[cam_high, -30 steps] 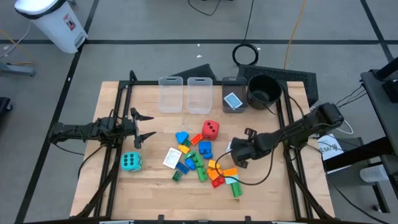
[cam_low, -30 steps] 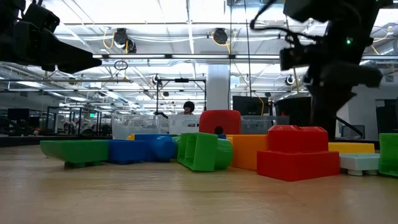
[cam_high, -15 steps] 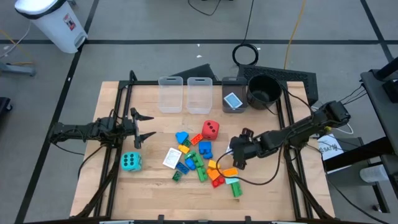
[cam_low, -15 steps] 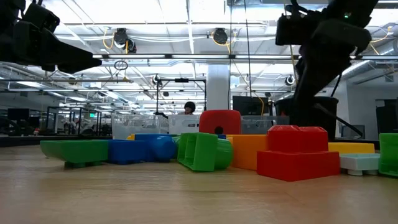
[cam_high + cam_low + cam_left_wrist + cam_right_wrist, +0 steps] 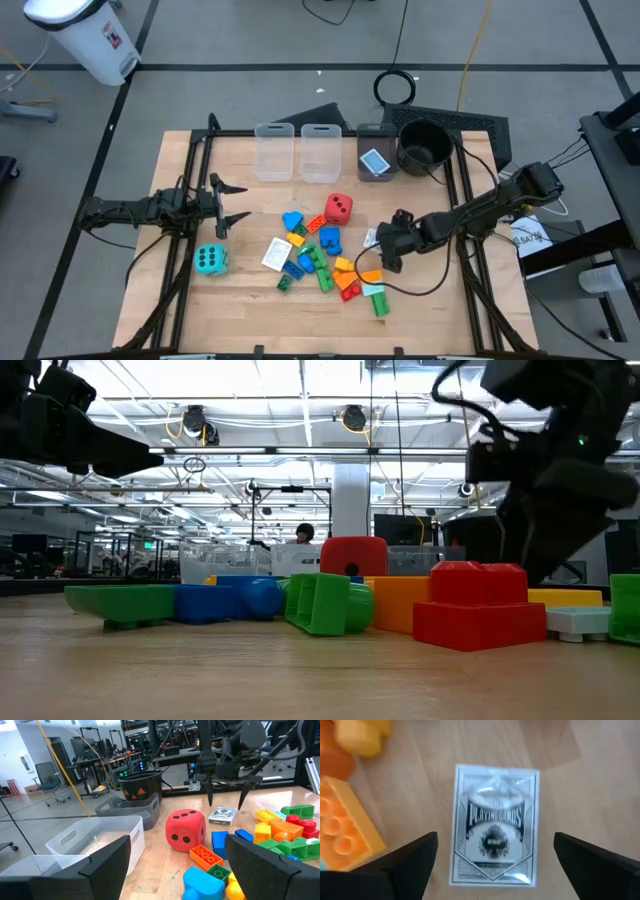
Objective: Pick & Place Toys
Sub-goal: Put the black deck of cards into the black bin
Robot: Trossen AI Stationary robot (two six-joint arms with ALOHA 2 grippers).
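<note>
- From my end, the right gripper has popped open since a second ago; jaws spread wide, straddling the card pack but not gripping it.
- The pack lies flat on the table, just right of the brick pile, near the red die.
- The left gripper hasn't budged, parked open at the left near the teal die.

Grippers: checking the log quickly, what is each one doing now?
Left gripper: open, empty.
Right gripper: open, empty, above the card pack.
</note>
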